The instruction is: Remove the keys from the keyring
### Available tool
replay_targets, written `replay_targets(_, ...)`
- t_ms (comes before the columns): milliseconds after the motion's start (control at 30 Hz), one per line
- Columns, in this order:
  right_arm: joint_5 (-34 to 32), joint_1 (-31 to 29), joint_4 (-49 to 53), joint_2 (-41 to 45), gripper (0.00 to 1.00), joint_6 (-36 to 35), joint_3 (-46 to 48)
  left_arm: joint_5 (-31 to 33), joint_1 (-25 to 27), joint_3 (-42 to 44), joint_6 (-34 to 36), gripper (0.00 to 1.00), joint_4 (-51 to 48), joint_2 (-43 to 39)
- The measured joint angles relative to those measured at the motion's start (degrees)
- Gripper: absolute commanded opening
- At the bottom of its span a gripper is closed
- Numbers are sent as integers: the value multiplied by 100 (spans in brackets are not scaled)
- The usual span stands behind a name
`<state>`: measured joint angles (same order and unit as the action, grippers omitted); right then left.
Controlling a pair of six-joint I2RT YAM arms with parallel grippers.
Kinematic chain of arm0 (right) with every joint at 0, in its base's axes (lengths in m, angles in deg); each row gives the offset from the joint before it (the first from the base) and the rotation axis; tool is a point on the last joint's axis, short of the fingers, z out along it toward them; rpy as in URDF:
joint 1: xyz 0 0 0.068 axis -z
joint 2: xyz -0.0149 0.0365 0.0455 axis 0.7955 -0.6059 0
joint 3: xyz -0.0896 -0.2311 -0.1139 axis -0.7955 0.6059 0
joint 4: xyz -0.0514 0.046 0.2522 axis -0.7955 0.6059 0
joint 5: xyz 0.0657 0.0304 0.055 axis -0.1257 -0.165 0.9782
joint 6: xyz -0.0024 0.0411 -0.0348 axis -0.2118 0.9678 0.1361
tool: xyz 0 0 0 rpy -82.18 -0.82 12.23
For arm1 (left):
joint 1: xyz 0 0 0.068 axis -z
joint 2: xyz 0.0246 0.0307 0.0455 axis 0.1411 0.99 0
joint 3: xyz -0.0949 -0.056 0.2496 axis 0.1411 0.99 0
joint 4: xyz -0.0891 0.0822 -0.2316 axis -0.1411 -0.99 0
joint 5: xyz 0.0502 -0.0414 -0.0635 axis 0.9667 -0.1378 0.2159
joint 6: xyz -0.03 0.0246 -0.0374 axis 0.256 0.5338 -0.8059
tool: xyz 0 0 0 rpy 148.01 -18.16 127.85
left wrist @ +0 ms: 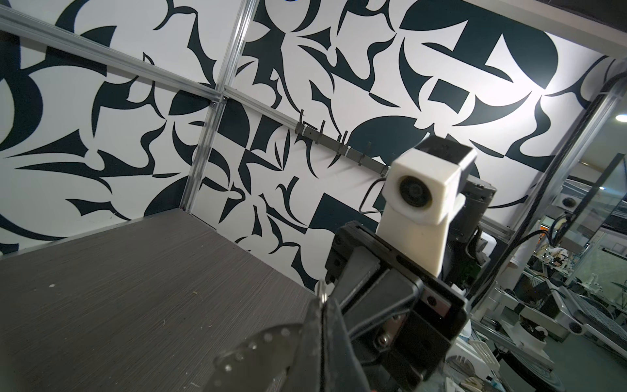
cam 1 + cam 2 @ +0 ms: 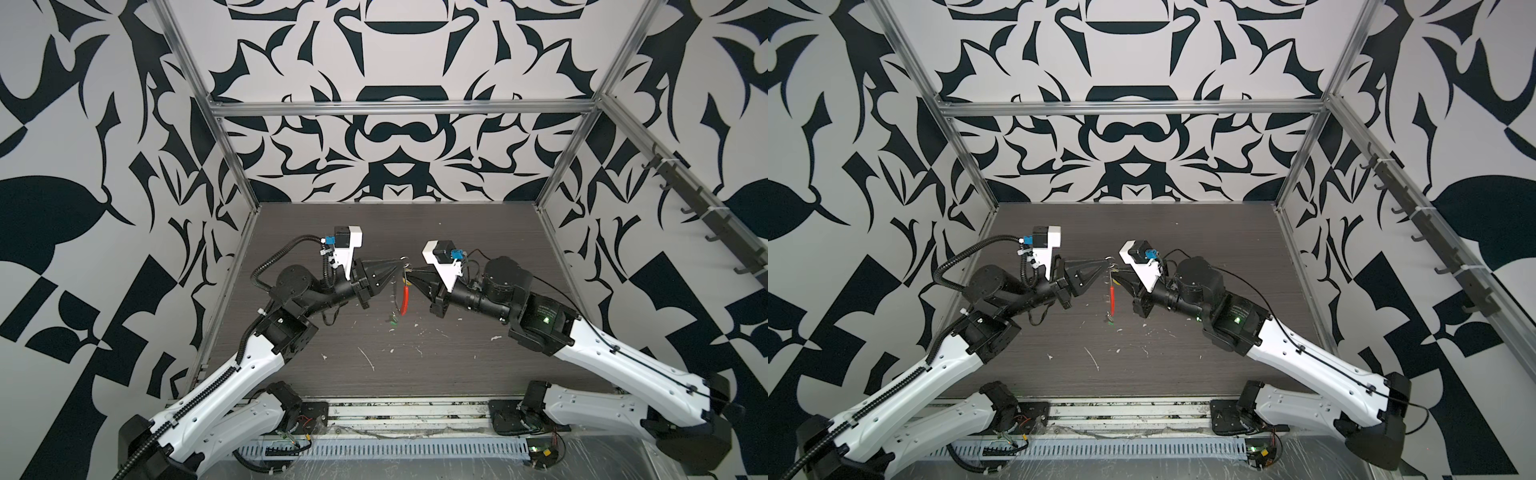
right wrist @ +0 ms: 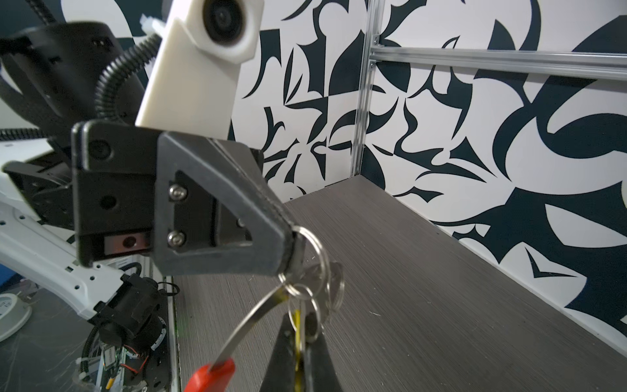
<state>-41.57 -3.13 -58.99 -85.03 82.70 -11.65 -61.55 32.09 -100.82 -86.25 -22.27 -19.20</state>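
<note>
in both top views the keyring (image 2: 404, 297) hangs between left gripper (image 2: 401, 262) and right gripper (image 2: 410, 272), above the tabletop (image 2: 457, 374). left wrist: left jaws closed on a metal loop (image 1: 321, 292). right wrist: right jaws clamp the yellow key (image 3: 298, 322); a skewed pull could make it slip and drop. no readable writing.

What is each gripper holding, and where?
Left gripper: a small metal ring at the top of the thin grey, partly red hoop. Right gripper: the flat yellow key, by its faces.

left gripper (image 2: 398, 262), right gripper (image 2: 412, 273): closed, tips near.
</note>
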Motion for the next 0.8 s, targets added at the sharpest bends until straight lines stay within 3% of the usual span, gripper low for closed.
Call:
replay_targets(700,-474,-197,11,-251,0,-162,-166,138,-33,24,-299,0,284,177)
replay_targets(800,-463,-238,70,-188,23,-149,-166,98,-24,24,-245,0,192,98)
